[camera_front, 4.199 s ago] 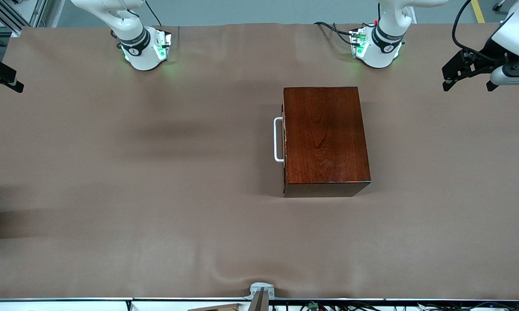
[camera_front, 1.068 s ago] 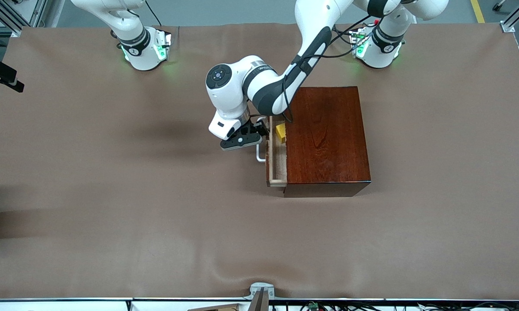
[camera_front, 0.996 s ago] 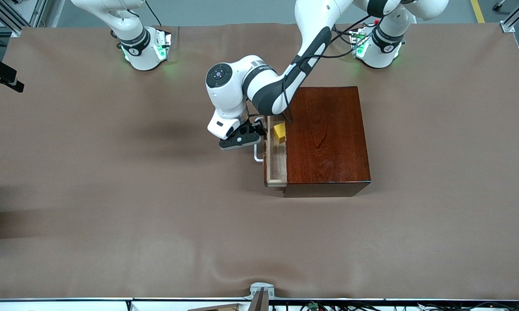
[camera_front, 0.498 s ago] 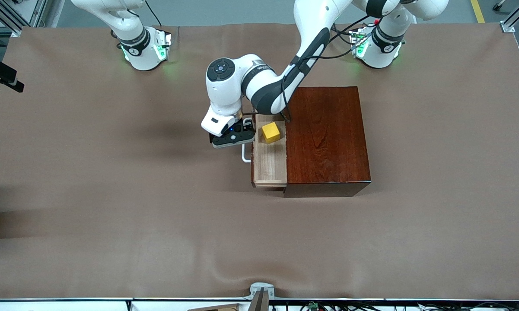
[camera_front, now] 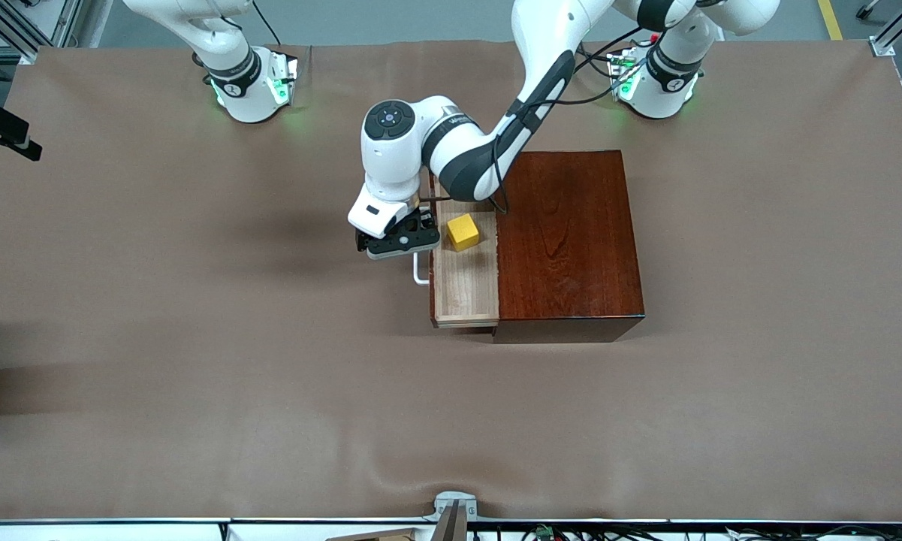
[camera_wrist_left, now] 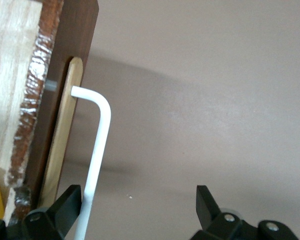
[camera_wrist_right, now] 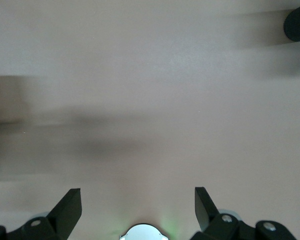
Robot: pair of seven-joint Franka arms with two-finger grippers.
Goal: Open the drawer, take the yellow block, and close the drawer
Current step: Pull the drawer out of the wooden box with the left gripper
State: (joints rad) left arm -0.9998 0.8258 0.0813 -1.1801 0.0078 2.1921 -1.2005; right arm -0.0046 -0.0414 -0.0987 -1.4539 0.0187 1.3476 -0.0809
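Note:
The dark reddish-brown box (camera_front: 567, 240) stands mid-table. Its pale-wood drawer (camera_front: 466, 289) is pulled out toward the right arm's end. The yellow block (camera_front: 463, 231) sits in the drawer, near the middle of its length. My left gripper (camera_front: 398, 242) is at the white handle (camera_front: 419, 272). In the left wrist view my left gripper (camera_wrist_left: 139, 205) is open, with the handle bar (camera_wrist_left: 97, 145) between the fingers, close to one finger (camera_wrist_left: 70, 200). My right gripper (camera_wrist_right: 138, 205) is open and empty above bare table; it shows at the left edge of the front view.
The brown table cover (camera_front: 195, 338) is bare around the box. The right arm's base (camera_front: 251, 90) and the left arm's base (camera_front: 657, 83) stand along the table edge farthest from the front camera. The left arm reaches over the table beside the box.
The drawer has slid farther out toward the right arm's end, with my left gripper moving along at the handle. The yellow block now shows fully. The right arm waits.

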